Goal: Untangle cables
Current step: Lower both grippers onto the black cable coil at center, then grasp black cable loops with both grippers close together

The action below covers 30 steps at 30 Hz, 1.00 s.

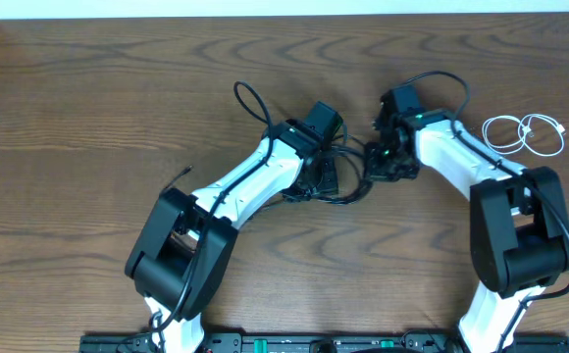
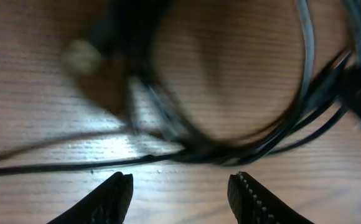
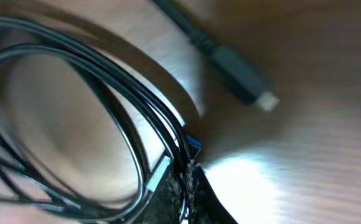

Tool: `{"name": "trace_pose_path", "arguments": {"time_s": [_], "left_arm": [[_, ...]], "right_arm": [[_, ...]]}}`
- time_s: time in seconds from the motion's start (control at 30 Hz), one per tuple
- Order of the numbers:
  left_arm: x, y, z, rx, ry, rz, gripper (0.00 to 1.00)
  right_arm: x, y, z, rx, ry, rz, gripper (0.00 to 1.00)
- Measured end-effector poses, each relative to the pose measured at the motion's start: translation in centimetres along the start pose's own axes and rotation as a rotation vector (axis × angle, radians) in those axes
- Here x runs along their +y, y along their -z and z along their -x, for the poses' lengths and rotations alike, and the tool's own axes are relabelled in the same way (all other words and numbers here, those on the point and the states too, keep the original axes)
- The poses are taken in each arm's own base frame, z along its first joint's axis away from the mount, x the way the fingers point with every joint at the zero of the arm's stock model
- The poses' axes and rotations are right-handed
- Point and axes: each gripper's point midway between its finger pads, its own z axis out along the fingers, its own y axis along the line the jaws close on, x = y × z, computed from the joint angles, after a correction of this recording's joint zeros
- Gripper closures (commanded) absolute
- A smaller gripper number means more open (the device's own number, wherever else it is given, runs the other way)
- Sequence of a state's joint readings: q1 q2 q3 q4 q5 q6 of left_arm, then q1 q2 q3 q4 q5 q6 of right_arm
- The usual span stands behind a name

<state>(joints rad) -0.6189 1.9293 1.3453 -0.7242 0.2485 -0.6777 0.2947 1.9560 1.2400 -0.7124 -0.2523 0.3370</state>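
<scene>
R pincer (image 3: 188,183) on blk cables (image 3: 159,124), plug (image 3: 239,71) tip upper-right

- No lettering, brand, number or sign can be read in any view.
- The black cables (image 3: 162,124) and the plug (image 3: 239,74) show no legible print.

Black cables (image 1: 351,194) bunched centre, white cable (image 1: 527,134) coiled (far right)

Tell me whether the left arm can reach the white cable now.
Probably not: the white cable lies on the far right, beyond the right arm, which stands between; the left gripper hangs over the black cables.
</scene>
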Motion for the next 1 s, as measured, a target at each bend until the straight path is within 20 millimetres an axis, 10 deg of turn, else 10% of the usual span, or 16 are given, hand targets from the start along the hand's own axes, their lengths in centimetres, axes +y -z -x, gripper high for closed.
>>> {"name": "trace_pose_path", "arguments": {"time_s": [0.27,0.7,1.0], "left_arm": [[0.8,-0.1,0.5,-0.032,0.002,0.043,0.54],[7.4,1.4,0.0,0.113,0.204,0.14,0.55],[5.7,0.5,-0.4,0.108,0.263,0.091,0.55]], "right_arm": [[4.4,-1.1,-2.3,0.049,0.04,0.069,0.99],[5.1,-1.0,-1.9,0.032,0.074,0.087,0.84],[7.2,1.0,1.5,-0.079,0.234,0.124,0.64]]}}
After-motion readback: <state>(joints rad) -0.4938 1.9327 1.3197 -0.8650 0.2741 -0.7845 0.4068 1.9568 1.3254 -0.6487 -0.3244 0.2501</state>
